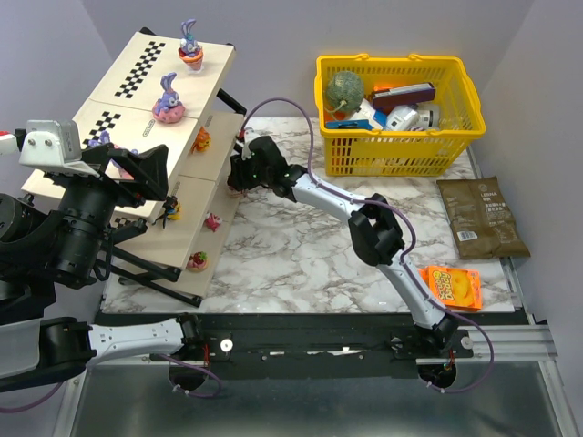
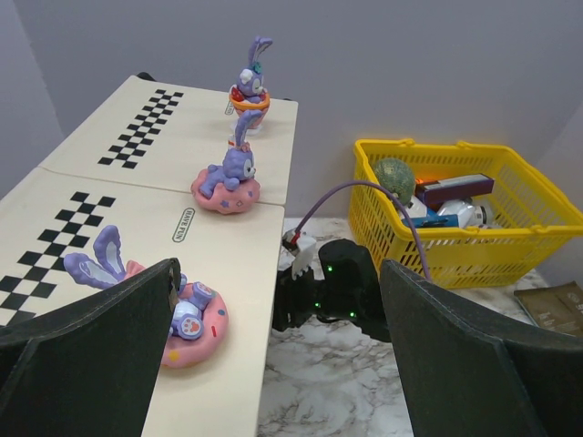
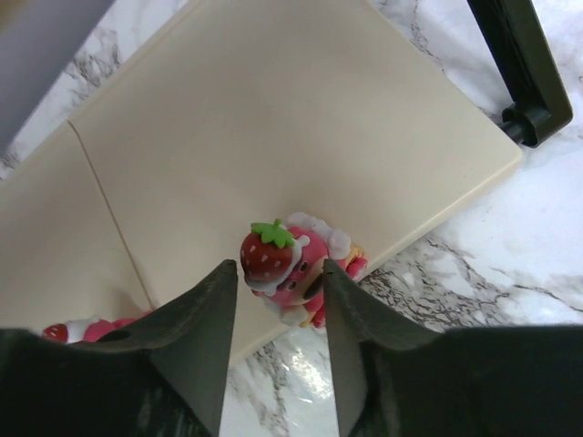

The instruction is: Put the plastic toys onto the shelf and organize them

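Beige panels with checkered strips form the slanted shelf (image 1: 208,84) along the marble tabletop's (image 1: 291,264) left edge in the overhead view. A cup rabbit (image 1: 190,44) and a doughnut rabbit (image 1: 168,98) stand on its top tier, an orange figurine (image 1: 202,139) sits on the tier below, close beside the top tier's edge, and a pink figurine (image 1: 197,262) sits about midway along the bottom tier. The left end effector (image 1: 164,173) hangs over the shelf's near left part, while the right end effector (image 1: 239,177) meets the shelf's right edge; a yellow basket (image 1: 398,146) fills the far right corner, with a brown packet (image 1: 481,217) and an orange packet (image 1: 454,286) along the right edge. From the left wrist, the fingers (image 2: 91,355) are spread to their widest with nothing between them, above a second doughnut rabbit (image 2: 187,314) on the top tier. From the right wrist, the half-parted fingers (image 3: 205,346) flank a strawberry-capped figurine (image 3: 287,269) standing at the very edge of a beige panel; whether they touch it cannot be told.
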